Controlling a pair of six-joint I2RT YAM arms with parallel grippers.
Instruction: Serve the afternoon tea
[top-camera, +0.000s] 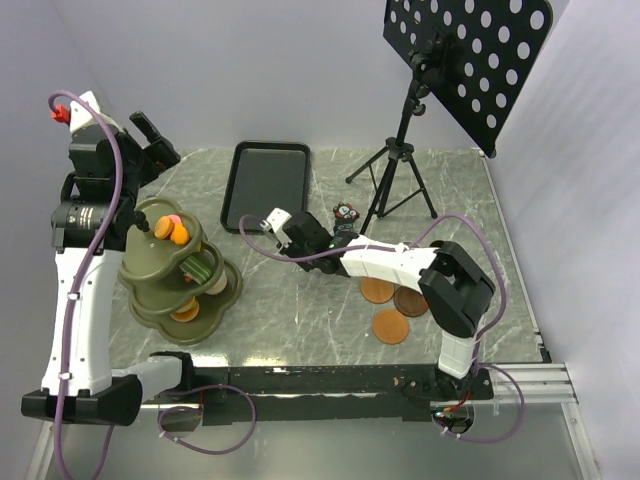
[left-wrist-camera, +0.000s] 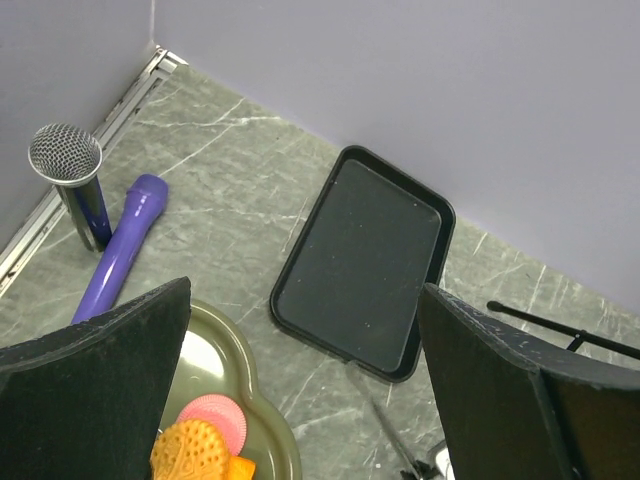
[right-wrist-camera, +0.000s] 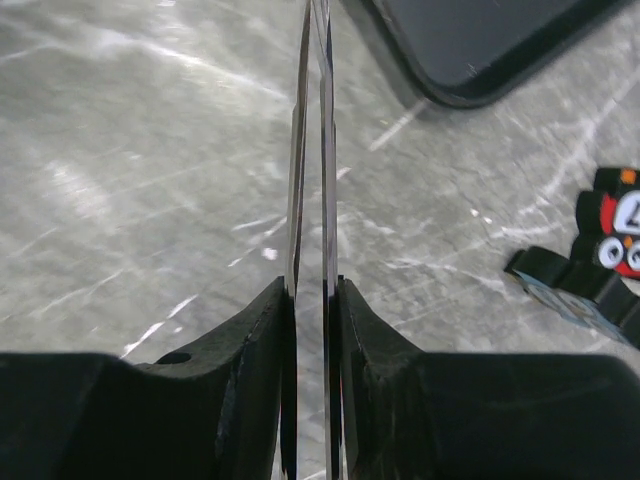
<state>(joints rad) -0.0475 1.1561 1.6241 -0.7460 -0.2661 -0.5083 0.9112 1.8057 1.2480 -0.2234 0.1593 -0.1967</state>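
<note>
Thin tongs (right-wrist-camera: 326, 180) are pinched between the right fingers (right-wrist-camera: 250, 380) near the tray (right-wrist-camera: 500, 40), and could be levered loose if bumped.

On the counter (top-camera: 300, 300), a tiered stand (top-camera: 135, 268) sits at the left, pastries (top-camera: 175, 232) on its tiers. A tray (top-camera: 265, 185) lies at the back, centre; a tripod (top-camera: 400, 150) stands to its right. Three saucers (top-camera: 390, 326) lie front right. Two microphones (left-wrist-camera: 68, 180) occupy the back-left corner. Before the tray, the right end effector (right-wrist-camera: 315, 300) pinches tongs (right-wrist-camera: 326, 170).
</note>
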